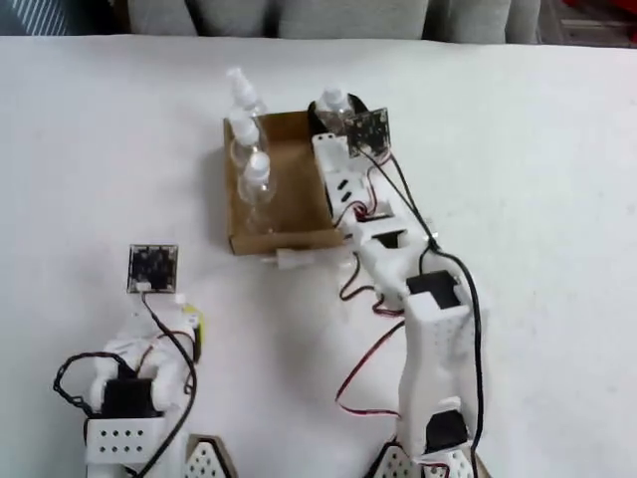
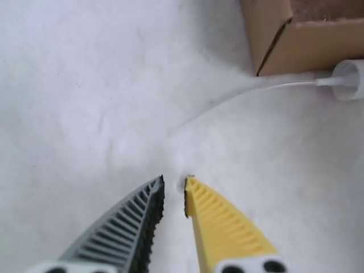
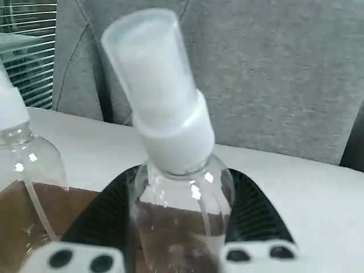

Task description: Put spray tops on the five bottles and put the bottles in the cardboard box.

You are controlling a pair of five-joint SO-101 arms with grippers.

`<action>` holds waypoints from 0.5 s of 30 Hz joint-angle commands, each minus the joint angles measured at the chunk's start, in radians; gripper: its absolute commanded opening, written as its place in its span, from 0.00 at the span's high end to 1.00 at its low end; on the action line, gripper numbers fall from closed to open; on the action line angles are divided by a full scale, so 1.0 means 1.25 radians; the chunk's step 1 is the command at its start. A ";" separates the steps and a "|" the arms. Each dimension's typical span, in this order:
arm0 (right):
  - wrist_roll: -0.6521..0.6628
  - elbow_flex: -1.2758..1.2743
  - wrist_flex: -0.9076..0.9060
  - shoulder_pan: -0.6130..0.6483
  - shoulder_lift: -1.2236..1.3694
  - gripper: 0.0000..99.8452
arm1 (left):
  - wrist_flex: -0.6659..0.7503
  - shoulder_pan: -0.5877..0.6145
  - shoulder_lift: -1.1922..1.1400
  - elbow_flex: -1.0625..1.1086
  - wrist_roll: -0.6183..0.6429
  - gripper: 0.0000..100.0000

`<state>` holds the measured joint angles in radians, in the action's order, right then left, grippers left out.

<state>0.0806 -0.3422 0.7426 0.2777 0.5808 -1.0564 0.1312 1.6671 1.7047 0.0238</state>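
The cardboard box lies open at mid-table with three clear bottles along its left side, each with a white spray top. My right gripper is shut on a further capped bottle, held upright at the box's far right corner. I cannot tell whether this bottle is inside the wall. A loose spray top with its thin tube lies on the table just in front of the box. My left gripper is near the front left, shut on nothing.
The box's near corner stands just beyond the loose spray top. A neighbouring bottle stands close beside the held one. Grey cushions run behind the table's far edge. The white tabletop spreads wide to both sides of the box.
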 commanded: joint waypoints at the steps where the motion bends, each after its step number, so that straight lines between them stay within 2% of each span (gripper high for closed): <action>1: 0.001 0.052 0.008 -0.008 0.003 0.98 | 0.029 -0.012 0.008 -0.004 -0.010 0.92; 15: -0.022 0.052 0.008 0.010 0.013 0.98 | 0.029 -0.012 0.008 -0.004 -0.010 0.92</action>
<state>0.0806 -0.3268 0.7426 0.2808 0.6130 -1.0564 0.1312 1.6671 1.7047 0.0238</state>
